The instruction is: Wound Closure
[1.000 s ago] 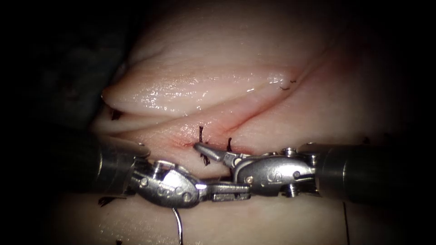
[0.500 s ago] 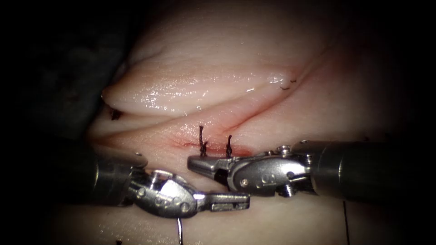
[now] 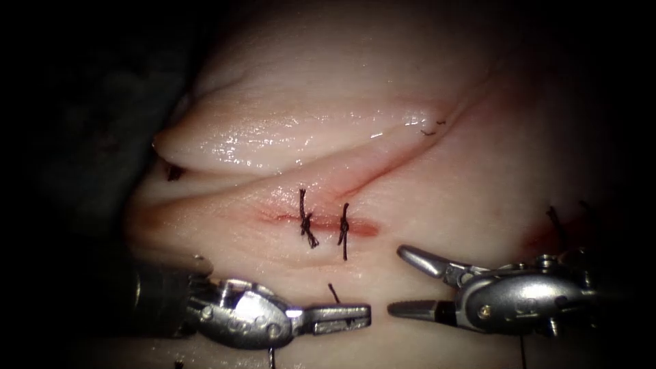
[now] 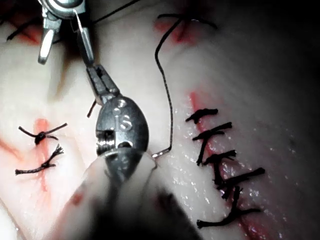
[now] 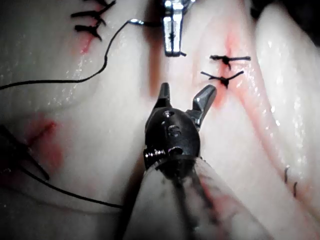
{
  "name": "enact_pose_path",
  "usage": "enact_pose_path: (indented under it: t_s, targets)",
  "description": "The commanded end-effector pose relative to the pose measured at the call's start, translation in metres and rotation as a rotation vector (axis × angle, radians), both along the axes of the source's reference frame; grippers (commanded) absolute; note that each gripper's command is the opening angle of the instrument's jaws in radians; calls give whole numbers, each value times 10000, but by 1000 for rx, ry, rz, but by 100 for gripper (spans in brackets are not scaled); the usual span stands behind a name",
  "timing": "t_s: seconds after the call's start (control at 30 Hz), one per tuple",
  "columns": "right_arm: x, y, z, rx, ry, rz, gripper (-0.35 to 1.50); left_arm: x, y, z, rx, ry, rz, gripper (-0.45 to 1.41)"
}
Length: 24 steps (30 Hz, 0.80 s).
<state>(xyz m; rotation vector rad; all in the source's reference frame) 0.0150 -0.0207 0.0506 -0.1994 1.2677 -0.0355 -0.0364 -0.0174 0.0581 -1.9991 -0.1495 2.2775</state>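
1. Needle [image 3: 271, 354]: a thin pale curve at the bottom edge of the endoscope view, under the left tool's wrist and behind its jaws. Neither tool holds it. Whether its point sits in the tissue cannot be told. In the left wrist view its pale end lies on the surface beside that tool, with the thread [image 4: 165, 90] trailing from it.
2. Left tool [image 3: 342, 318]: lower left, jaws closed and pointing right. A short thread end [image 3: 333, 293] stands up just beside them; whether it is pinched cannot be told.
3. Right tool [image 3: 398, 281]: lower right, jaws spread wide and holding nothing. Its tips face the left tool's tip, close but apart.
4. Two knots [image 3: 305, 224] [image 3: 344, 231]: centre of frame, side by side across the cut [image 3: 359, 228], tails loose, beyond both tools.
5. Tissue [image 3: 437, 178]: a glossy fold lies across the upper half.
6. Older stitches [image 4: 220, 160]: a row seen in the left wrist view.
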Motion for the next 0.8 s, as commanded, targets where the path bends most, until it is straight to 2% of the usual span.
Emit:
enact_pose_path:
  t_s: [0.03,0.23,0.27,0.37,0.4,0.47,0.53,0.57,0.63,0.77,0.8]
  targets:
    - [-17,2,-6,9,-2,27,145,-11,-5,9,21,-3,-6,-45]
    - [-61,17,-30,22,2,116,145,-35,-4,43,96,37,-60,-45]
    - [-69,20,-34,17,-7,139,145,-35,-3,58,107,89,-77,-45]
    - [-69,19,-34,16,-17,146,145,-28,-4,79,145,189,-64,-45]
    - [-68,18,-33,15,-18,148,145,-25,-5,85,145,228,-63,-28]
    - [-62,17,-31,11,-17,151,145,-18,-5,98,239,312,-80,-15]
    - [-54,14,-28,6,-13,156,145,-9,-6,105,298,376,-89,12]
    - [-51,12,-26,5,-16,153,145,-5,-6,107,326,401,-98,19]
    - [-43,9,-24,4,-19,141,145,6,-6,110,430,458,-131,49]
    - [-32,4,-22,3,-36,127,145,29,-9,108,462,576,-123,98]
    - [-32,4,-22,3,-36,127,145,29,-9,108,462,576,-123,98]
